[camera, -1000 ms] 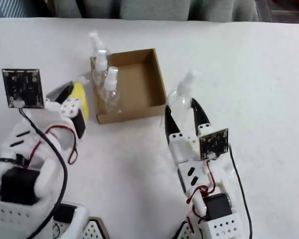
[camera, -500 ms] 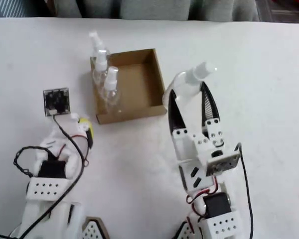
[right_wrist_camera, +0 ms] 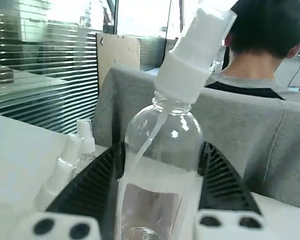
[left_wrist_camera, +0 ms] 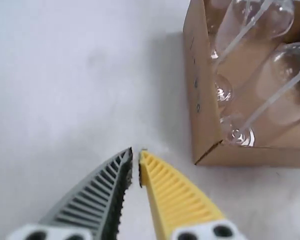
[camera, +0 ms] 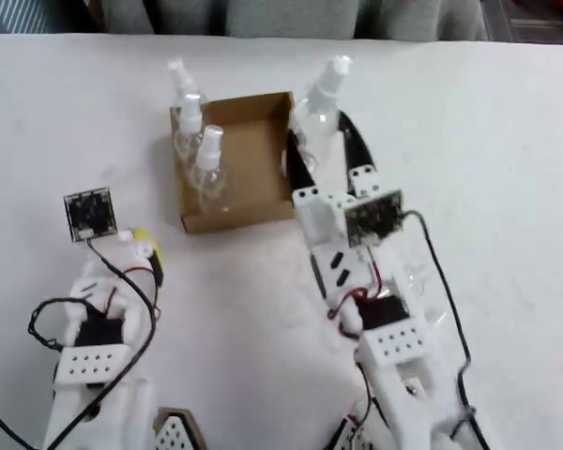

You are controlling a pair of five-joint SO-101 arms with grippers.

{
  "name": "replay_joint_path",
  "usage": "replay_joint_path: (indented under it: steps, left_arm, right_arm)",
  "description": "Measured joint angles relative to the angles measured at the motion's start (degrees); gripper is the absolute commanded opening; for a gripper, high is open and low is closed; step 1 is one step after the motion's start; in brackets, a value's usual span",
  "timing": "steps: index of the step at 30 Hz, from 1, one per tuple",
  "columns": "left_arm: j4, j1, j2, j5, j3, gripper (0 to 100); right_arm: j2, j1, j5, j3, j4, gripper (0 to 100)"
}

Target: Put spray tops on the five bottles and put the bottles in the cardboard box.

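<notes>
Three bottles in cardboard box — right pincer grips fourth bottle

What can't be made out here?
High view: clear plastic spray bottle's base, hidden by the right pincer's body.
Left wrist view: spray heads of clear bottles in the brown cardboard box, cut by the edge.
High view: whether the farthest bottle stands inside the box; bottles overlap.

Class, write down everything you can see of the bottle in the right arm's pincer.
The bottle is clear, plastic-looking and round-shouldered, with a white spray top fitted and a thin dip tube inside. It looks empty. The right pincer clamps its body between black jaws, the top leaning away from the arm, beside the cardboard box's right wall in the high view.
</notes>
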Motion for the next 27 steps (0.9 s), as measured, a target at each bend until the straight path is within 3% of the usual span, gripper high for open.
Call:
replay_joint_path:
  steps: [4,10,21,27]
  left_arm:
    - [-6.24,0.0,0.0,-0.09,2.2,3]
    - [-7.65,0.0,0.0,0.0,2.2,3]
    - [-7.65,-0.09,0.0,0.0,2.2,3]
    - [-7.65,-0.09,0.0,0.0,2.2,3]
  right_arm:
    - [13.54,-0.62,-2.73,-3.69,-7.3,8.4]
    - [32.09,-0.62,-9.93,-10.11,-21.27,8.4]
    - [63.82,-1.23,1.05,-27.69,-40.97,8.4]
    - [76.13,-1.49,3.87,-37.36,-45.45,8.4]
